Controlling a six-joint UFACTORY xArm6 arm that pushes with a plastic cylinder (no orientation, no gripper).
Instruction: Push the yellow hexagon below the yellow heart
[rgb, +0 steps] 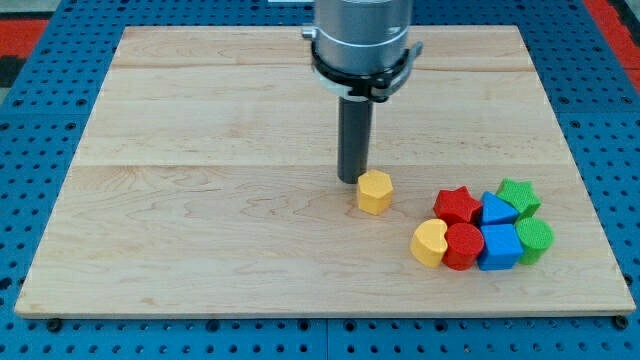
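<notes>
counter: a pale wooden board (200, 200) lying on a blue pegboard surface (40, 100).
arm: a grey cylinder (360, 40) comes down from the view's top and narrows into a dark rod (354, 140).
end effector: no jaws here, just the rod – it grips nothing, and nothing can open or close.
my tip: my tip (352, 181) rests on the board at about 10 o'clock of the yellow hexagon (374, 191), just beside it; whether the two touch cannot be told.
yellow hexagon: stands alone near the board's middle, at about 10 o'clock of the cluster and apart from it.
yellow heart: the yellow heart (429, 242) sits at the cluster's 9 o'clock end, pressed against the red cylinder (463, 245); the hexagon lies at about 11 o'clock of it.
cluster: packed close together toward the view's lower right – a red star (456, 206) at 12 o'clock of the red cylinder, a blue block (496, 210) and a blue cube (499, 246) next, then a green star (519, 197) and a green round block (534, 238) at the 3 o'clock edge.
</notes>
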